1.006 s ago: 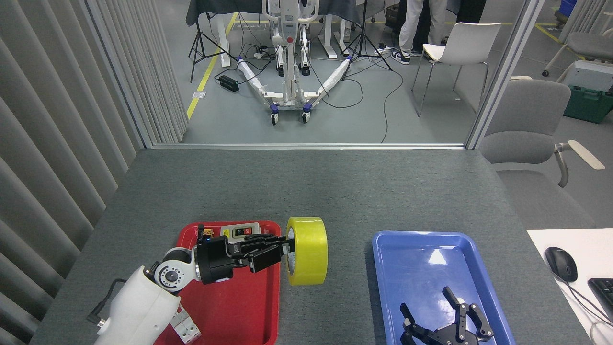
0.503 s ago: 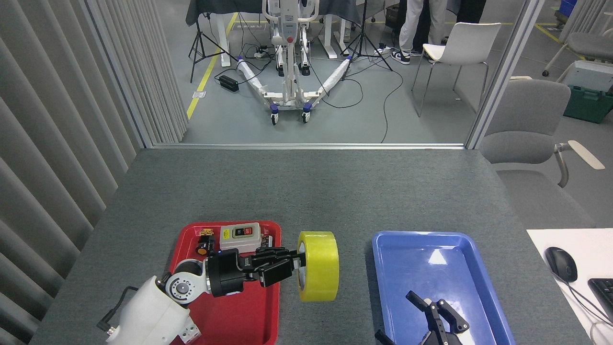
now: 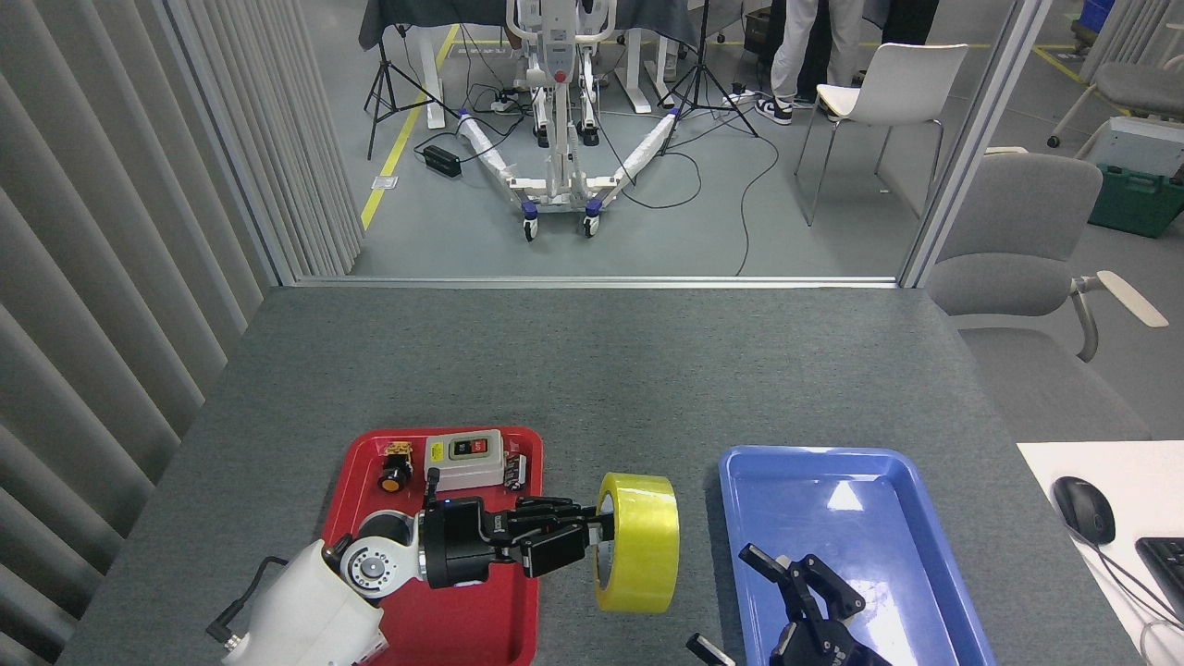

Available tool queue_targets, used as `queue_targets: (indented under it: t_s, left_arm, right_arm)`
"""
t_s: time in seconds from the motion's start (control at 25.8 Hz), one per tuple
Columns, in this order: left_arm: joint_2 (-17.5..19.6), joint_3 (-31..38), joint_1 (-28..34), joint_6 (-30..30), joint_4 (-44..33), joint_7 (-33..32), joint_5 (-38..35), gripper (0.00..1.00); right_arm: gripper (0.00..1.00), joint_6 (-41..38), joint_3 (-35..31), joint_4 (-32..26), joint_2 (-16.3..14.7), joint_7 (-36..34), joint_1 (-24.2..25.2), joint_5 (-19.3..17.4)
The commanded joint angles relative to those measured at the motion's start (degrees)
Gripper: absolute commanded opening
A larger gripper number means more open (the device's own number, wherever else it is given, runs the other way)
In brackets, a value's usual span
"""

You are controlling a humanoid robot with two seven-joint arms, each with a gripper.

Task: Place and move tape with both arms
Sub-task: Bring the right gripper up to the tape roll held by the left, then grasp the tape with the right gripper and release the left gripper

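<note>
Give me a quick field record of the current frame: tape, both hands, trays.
tape: yellow roll, on edge, between the two trays
left hand: shut on the tape, fingers at its core side
right hand: open, holding nothing, over near left part of blue tray
red tray: holds a grey switch box and small parts at its far end
blue tray: no loose items visible

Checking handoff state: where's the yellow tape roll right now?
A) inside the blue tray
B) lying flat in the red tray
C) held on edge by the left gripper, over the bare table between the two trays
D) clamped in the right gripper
C: the tape stands on edge at the left gripper's fingertips, between the red tray and the blue tray; the right gripper is apart from it, fingers spread.
</note>
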Motion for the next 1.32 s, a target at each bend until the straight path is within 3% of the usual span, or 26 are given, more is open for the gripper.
queue_targets:
  t_s: [0.0, 0.54, 0.81, 1.04, 1.24, 1.28]
  left_arm:
    - [-0.50, -0.53, 0.09, 0.03, -0.29, -0.02, -0.41, 0.00]
    - [-1.46, -2.81, 1.06, 0.03, -0.82, 0.07, -2.08, 0.00]
    - [-1.46, -2.81, 1.23, 0.03, -2.05, 0.07, -3.22, 0.00]
    - [-1.29, -2.81, 2.90, 0.03, -4.68, -0.02, -3.31, 0.00]
    - [-1.46, -2.81, 3.78, 0.03, -4.95, -0.11, -3.39, 0.00]
    - [-1.46, -2.72, 3.87, 0.03, -4.95, -0.11, -3.39, 0.10]
  right_arm:
    - [1.00, -0.01, 1.83, -0.61, 0.13, -0.03, -0.01, -0.04]
    - [0.96, -0.01, 6.22, -2.02, 0.74, 0.49, 1.40, 0.49]
    - [0.65, -0.01, 6.13, -2.10, 0.92, 0.49, 2.10, 0.49]
    - [0.26, -0.01, 5.87, -2.10, 0.83, 0.49, 2.10, 0.49]
    - [0.12, -0.01, 5.69, -2.19, 0.83, 0.49, 2.10, 0.49]
    - [0.10, -0.01, 5.52, -2.19, 0.65, 0.49, 2.10, 0.49]
